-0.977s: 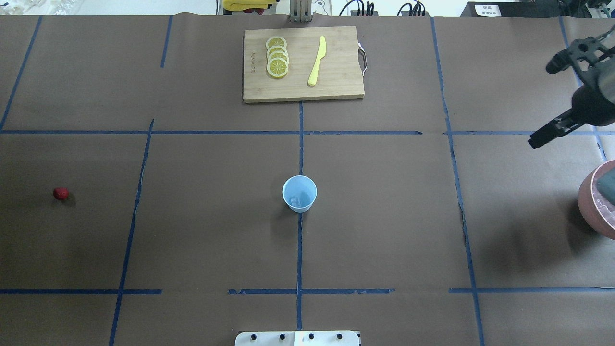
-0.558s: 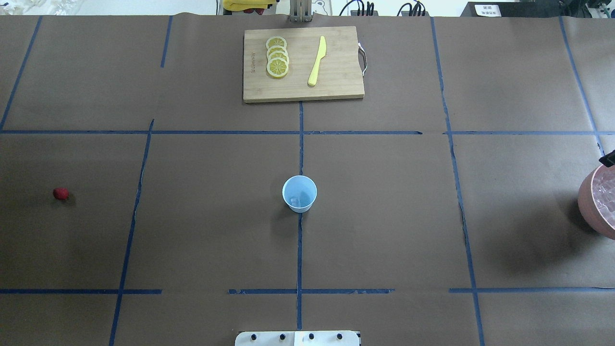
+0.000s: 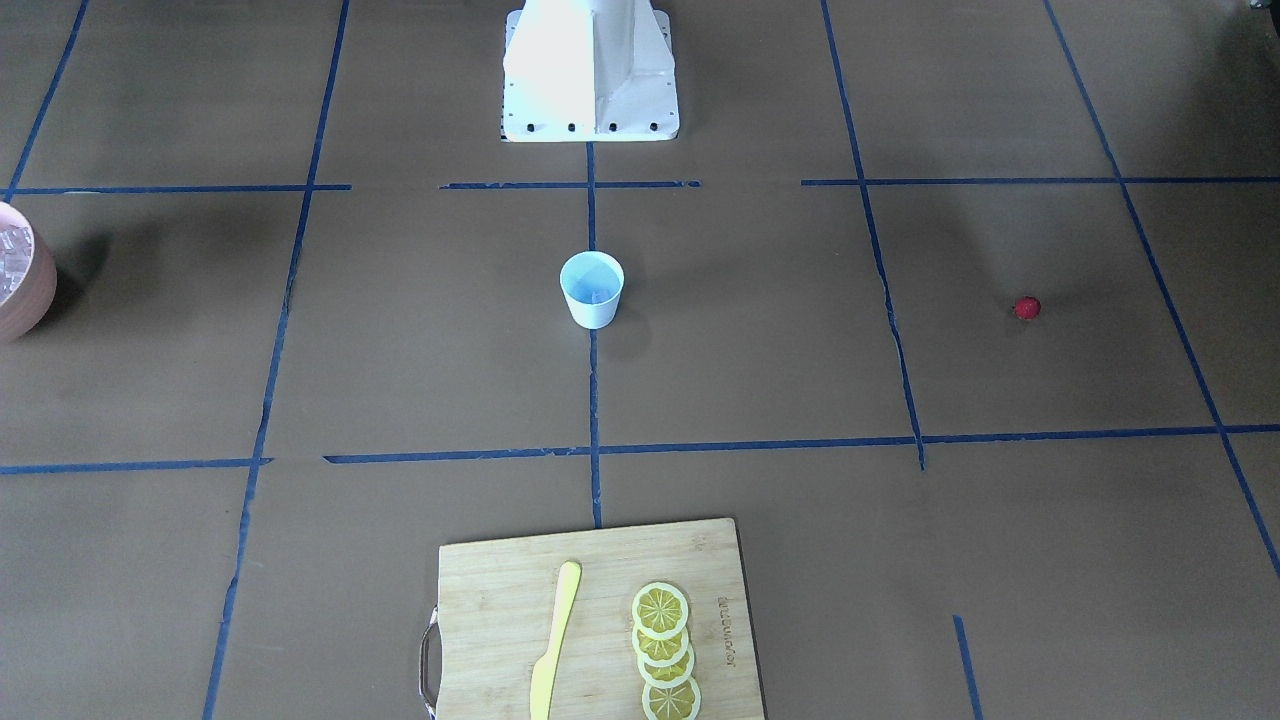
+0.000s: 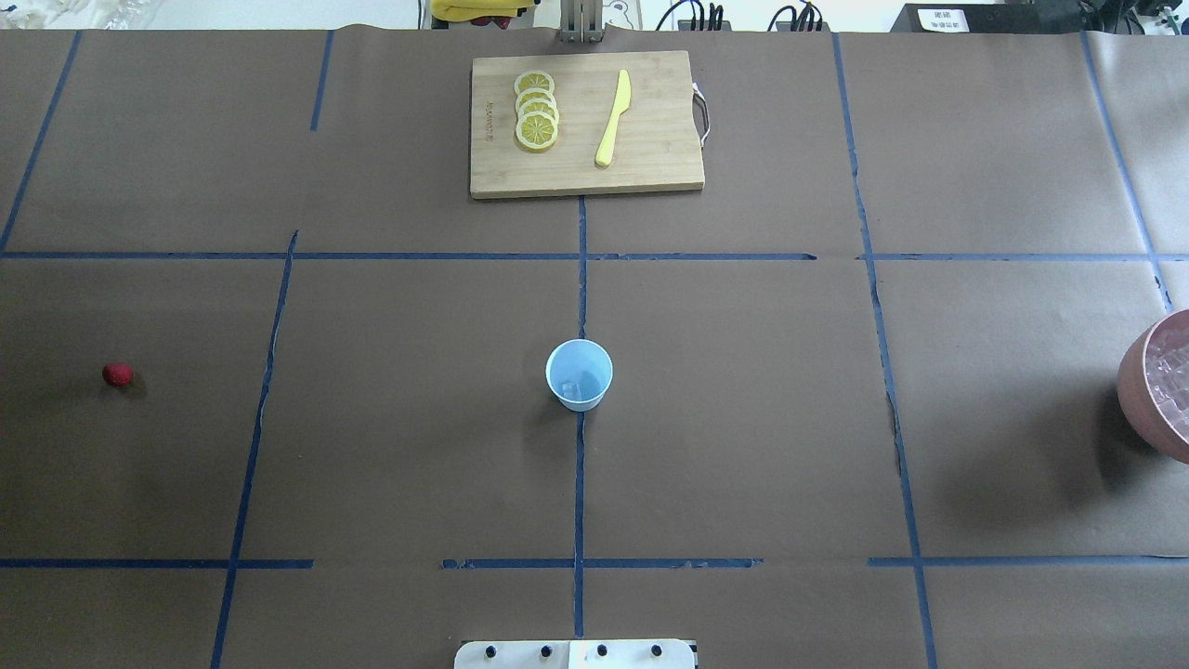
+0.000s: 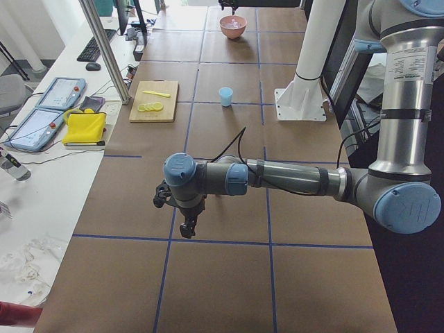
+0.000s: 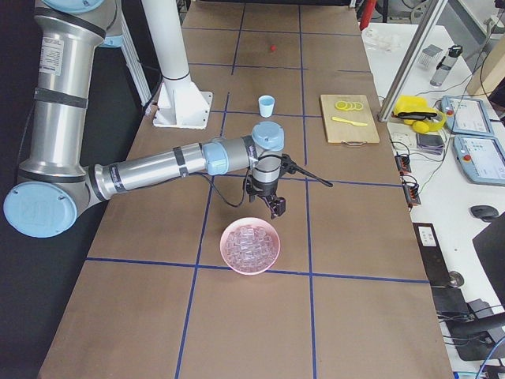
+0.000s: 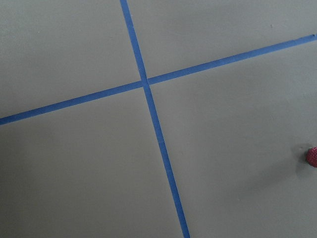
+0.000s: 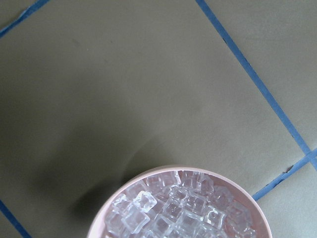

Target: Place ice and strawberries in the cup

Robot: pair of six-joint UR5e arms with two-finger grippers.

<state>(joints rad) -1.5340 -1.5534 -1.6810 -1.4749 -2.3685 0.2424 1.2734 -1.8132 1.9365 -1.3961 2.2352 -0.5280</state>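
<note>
The pale-blue cup [image 4: 579, 374] stands upright mid-table with one clear ice cube [image 4: 583, 384] inside. More ice [image 8: 173, 208] fills the pink bowl [image 4: 1135, 381] at the table's right edge. The red strawberry [image 4: 117, 374] lies alone on the far left and shows at the left wrist view's right edge [image 7: 312, 156]. My right gripper [image 6: 276, 207] hangs just beyond the bowl's rim [image 6: 223, 251], seen in the exterior right view and at the exterior left view's top edge. My left gripper [image 5: 187, 227] hovers over the table's left end, seen only in the exterior left view. Whether either is open or shut, I cannot tell.
A wooden cutting board [image 4: 650, 172] at the far middle carries lemon slices [image 4: 536, 110] and a yellow knife [image 4: 613, 116]. Blue tape lines cross the brown table cover. The robot's white base [image 3: 590, 70] stands at the near edge.
My right gripper, over the bowl at the overhead view's right edge a second ago, has left that view. The bowl's ice now shows uncovered. Cup and strawberry have not moved.
</note>
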